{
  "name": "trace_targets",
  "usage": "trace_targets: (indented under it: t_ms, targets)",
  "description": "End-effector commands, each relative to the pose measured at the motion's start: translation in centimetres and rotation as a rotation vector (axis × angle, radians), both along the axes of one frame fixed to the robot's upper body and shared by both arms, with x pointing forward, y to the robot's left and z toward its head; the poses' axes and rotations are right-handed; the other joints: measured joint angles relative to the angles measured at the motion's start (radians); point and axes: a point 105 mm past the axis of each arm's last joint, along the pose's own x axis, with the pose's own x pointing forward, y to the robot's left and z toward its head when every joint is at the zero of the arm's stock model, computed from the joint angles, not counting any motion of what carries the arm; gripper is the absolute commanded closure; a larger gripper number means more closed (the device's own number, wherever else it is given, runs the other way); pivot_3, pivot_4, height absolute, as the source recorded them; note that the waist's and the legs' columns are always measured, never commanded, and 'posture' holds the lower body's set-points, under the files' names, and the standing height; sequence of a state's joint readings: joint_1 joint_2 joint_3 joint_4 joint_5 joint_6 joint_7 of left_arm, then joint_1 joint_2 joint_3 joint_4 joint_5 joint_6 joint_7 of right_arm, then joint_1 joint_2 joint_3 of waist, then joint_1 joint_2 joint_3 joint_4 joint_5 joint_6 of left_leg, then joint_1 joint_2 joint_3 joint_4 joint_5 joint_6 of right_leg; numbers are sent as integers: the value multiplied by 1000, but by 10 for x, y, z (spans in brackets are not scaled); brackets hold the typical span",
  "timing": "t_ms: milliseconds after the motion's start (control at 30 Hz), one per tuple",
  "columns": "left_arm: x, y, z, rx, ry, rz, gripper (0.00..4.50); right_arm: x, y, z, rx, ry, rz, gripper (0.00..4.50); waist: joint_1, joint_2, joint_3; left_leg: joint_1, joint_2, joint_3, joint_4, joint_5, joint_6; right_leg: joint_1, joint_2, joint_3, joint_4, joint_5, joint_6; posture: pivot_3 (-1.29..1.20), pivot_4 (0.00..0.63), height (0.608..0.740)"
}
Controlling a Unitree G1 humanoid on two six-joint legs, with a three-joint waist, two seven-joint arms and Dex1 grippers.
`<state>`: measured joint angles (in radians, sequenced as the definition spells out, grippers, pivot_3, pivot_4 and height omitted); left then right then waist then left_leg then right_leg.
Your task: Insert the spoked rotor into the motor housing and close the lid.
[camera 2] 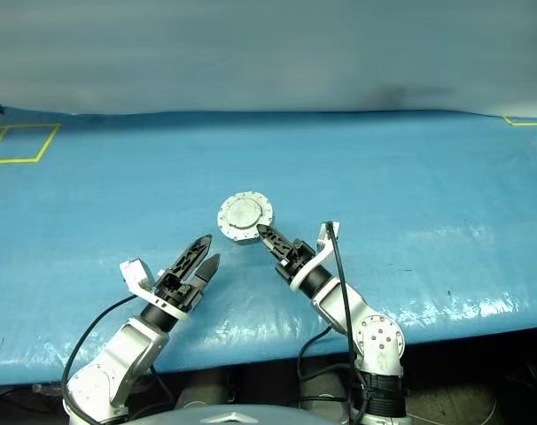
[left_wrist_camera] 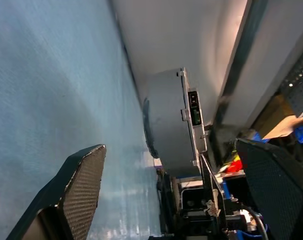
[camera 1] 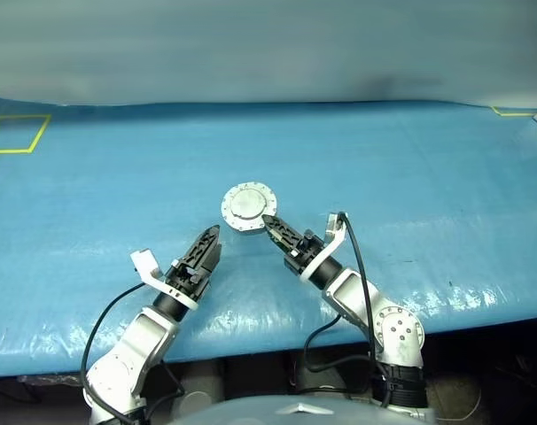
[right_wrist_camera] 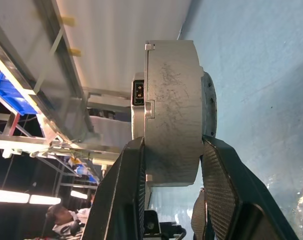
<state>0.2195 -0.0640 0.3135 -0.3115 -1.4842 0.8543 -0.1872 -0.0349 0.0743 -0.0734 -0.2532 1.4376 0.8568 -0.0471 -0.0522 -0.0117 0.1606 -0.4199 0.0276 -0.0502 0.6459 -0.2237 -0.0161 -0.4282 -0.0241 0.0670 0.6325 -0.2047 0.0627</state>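
In your left eye view, the motor housing (camera 1: pixel 248 206) is a little above the middle of the frame, held up off the blue table cover (camera 1: pixel 410 186), with the lid (camera 1: pixel 247 204) closed flat over it, plain grey face up and scalloped edge showing all round. Your right gripper (camera 1: pixel 270 222) reaches up from the lower right and its black fingers clasp the housing's lower right rim. Your left gripper (camera 1: pixel 210 240) sits lower left of the housing, apart from it, fingers spread and nothing between them. Yellow tape marks (camera 1: pixel 16 135) lie at the upper left and upper right edges of the cover. In your right eye view the layout is the same: housing just above centre, right gripper touching it, left gripper released and clear of it. In your left wrist view you see two black fingers (left_wrist_camera: pixel 79 187) wide apart at the lower corners, and the housing edge-on in the middle of the frame beyond them. In your right wrist view the housing fills the centre, seen from the side, pinched between the two fingers (right_wrist_camera: pixel 224 192) rising from the bottom; a person (right_wrist_camera: pixel 61 217) shows at the lower left.
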Motion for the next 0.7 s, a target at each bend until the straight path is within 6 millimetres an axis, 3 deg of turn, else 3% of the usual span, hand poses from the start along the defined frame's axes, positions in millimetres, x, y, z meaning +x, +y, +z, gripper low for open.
trace_targets:
  t_ms: [33, 133, 467, 700]
  targets:
    - [0, -1, 2, -79, -12, 7, 7, -10, 13, 32, 91, -100, 74, 3267, -2, 0, 0, 0, 0, 0, 0, 0, 0, 0, 0, 0, 0, 0, 0, 0, 150, 740]
    - [2, -1, -4, -93, 3, 3, 7, -16, 19, 34, 100, -95, 106, 3267, -2, 0, 0, 0, 0, 0, 0, 0, 0, 0, 0, 0, 0, 0, 0, 0, 150, 740]
    - [4, -7, 0, -149, -73, -40, 7, -33, 26, 25, 82, -51, 168, 3267, -8, 0, 0, 0, 0, 0, 0, 0, 0, 0, 0, 0, 0, 0, 0, 0, 150, 740]
    - [0, -11, 3, -142, -92, -81, 7, -30, 22, 24, 84, -40, 140, 3267, -9, 0, 0, 0, 0, 0, 0, 0, 0, 0, 0, 0, 0, 0, 0, 0, 150, 740]
